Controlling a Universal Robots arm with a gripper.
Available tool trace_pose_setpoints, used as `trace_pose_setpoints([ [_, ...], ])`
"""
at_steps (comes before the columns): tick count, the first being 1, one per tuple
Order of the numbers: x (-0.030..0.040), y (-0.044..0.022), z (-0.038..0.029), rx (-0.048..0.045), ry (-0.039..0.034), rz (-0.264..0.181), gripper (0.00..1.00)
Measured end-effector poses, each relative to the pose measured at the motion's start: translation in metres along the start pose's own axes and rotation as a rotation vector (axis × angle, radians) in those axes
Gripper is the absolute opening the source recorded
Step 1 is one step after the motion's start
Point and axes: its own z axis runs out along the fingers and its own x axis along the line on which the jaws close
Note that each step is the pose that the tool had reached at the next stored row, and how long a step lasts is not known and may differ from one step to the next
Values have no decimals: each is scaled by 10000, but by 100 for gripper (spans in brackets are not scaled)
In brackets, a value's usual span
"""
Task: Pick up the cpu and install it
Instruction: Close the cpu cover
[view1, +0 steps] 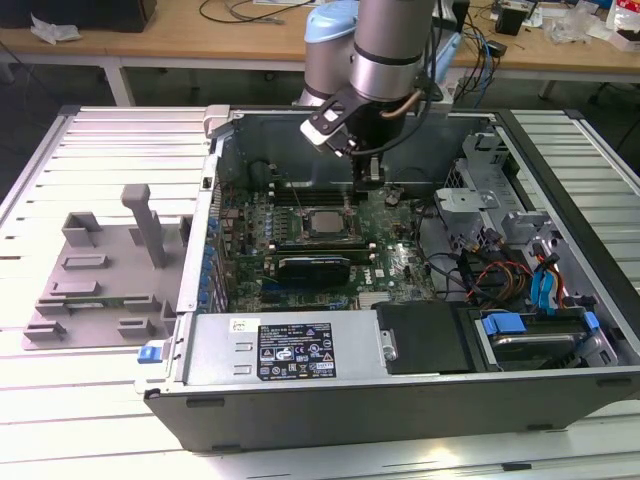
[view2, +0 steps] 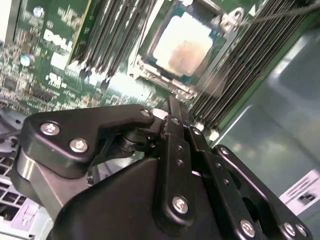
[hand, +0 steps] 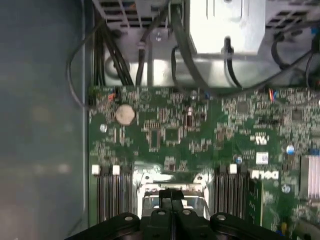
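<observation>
One flat, square, silvery cpu (view2: 182, 42) sits on the motherboard (hand: 200, 130).

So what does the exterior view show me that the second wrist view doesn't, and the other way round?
The exterior view adds the whole open computer case, the grey tray beside it on the exterior view's left, the arm reaching in from above, and the labelled power supply. The second wrist view adds a close look at the black fingers, pressed together, and their bolt heads. Both show the cpu sitting on the green motherboard, with the gripper near it, holding nothing.
</observation>
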Motion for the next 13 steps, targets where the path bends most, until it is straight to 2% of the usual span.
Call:
trace_pose_setpoints([
  [4,0,-15,1,-1,-9,-1,11],
  [5,0,-13,1,71,-11,2,11],
  [7,-1,-13,1,93,-12,1,11],
  [10,-8,-106,39,93,-11,-2,11],
  [12,-60,-144,100,93,-11,-50,11],
  [13,-66,-164,112,95,-15,-286,11],
])
